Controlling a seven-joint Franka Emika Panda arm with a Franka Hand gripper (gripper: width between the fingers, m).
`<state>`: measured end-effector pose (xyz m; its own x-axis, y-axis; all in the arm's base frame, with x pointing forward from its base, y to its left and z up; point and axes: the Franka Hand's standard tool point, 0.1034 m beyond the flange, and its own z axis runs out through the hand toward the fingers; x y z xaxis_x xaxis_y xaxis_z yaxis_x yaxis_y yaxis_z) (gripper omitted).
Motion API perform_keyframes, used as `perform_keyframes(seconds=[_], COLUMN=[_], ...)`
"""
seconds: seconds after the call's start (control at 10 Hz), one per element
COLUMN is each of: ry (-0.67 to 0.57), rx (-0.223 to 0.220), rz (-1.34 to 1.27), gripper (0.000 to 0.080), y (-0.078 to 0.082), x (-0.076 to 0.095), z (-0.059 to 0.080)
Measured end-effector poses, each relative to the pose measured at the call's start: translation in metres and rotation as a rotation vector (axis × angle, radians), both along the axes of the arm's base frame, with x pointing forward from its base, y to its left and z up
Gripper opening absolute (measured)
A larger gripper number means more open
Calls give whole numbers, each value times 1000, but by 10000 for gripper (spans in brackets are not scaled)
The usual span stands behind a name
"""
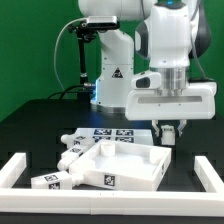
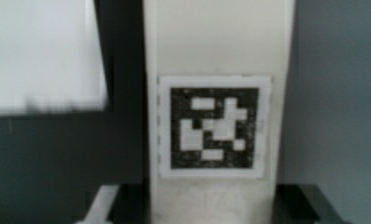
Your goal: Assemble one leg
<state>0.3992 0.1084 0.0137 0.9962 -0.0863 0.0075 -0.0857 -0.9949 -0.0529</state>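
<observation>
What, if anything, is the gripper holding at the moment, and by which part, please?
The gripper appears to hold the leg, one finger on each side of the post near its tag marker; the exterior view also shows the leg between the fingers.

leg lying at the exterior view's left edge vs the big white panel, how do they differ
The leg is far smaller than the panel. The leg is a short square post, the panel a wide rimmed tray. The leg lies on its side, the panel flat, open side up. Both are white with black-and-white tags.
</observation>
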Motion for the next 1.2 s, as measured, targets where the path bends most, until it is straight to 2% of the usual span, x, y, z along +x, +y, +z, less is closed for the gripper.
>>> perform_keyframes(seconds=[0.1,0.5,0.6,0.7,0.8,0.9,1.0,1.1,1.2], ry=[-17,-17,-12,0,-17,-24,-58,-100,-91], rx=[4,9,6,3,3,6,0,-9,-7], rz=[-1,-24,4,78,129,180,246,295,292], gripper=[285,292,476,476,607,642,648,648,648], y=[1,1,-2,-18,-36,-46,-46,-42,-34], x=[5,6,7,19,34,47,57,57,49], z=[0,0,1,14,32,47,52,49,44])
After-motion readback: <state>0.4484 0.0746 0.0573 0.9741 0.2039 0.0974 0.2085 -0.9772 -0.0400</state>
